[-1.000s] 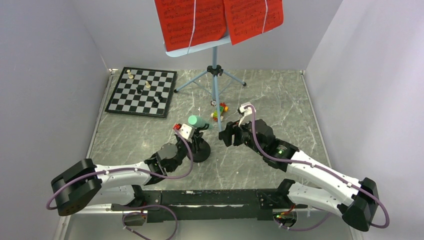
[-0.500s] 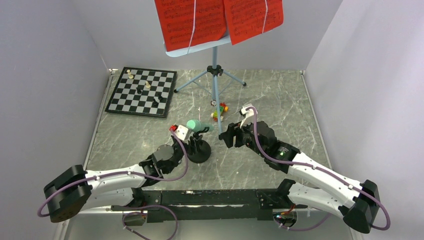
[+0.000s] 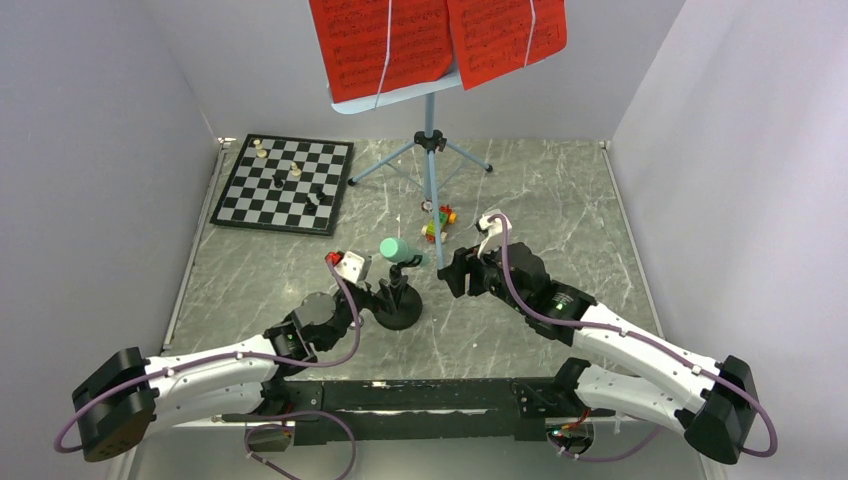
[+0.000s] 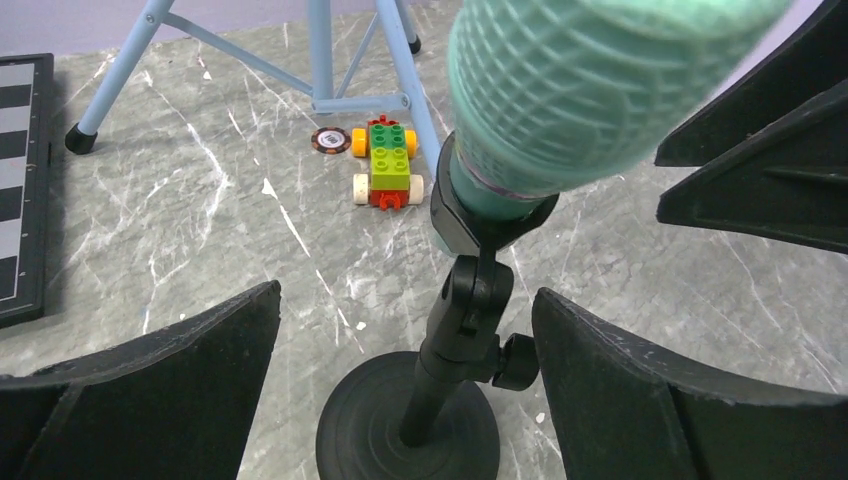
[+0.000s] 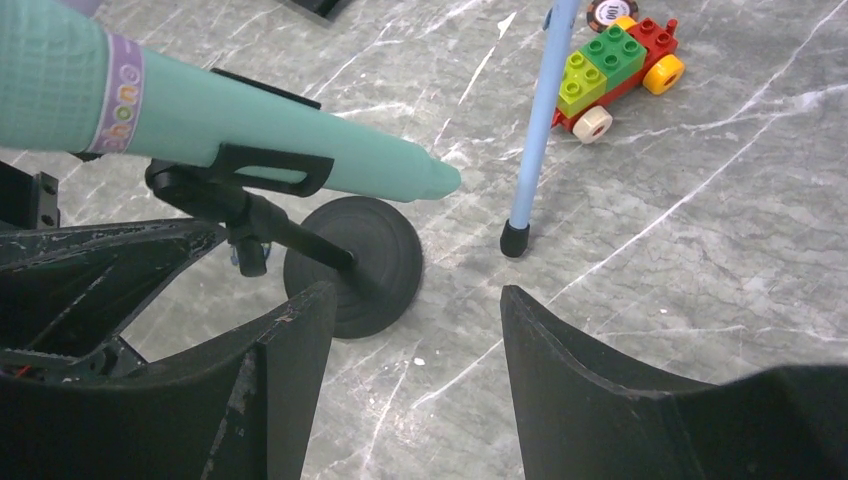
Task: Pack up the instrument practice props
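The mint-green toy microphone lies tilted in the clip of the small black mic stand, which stands on its round base. My left gripper is open, its jaws wide on either side of the stand's stem without touching it. My right gripper is open and empty, just right of the microphone's tail. Behind stands the light blue music stand on its tripod, holding red sheet-music pages.
A black-and-white chessboard with pieces lies at the back left. A small multicoloured block toy sits by a tripod leg, whose foot is close in front of my right gripper. Grey walls enclose the marble table.
My left gripper has opened wide, let go of the mic stand and drawn back a little to the left. The right arm has hardly moved.
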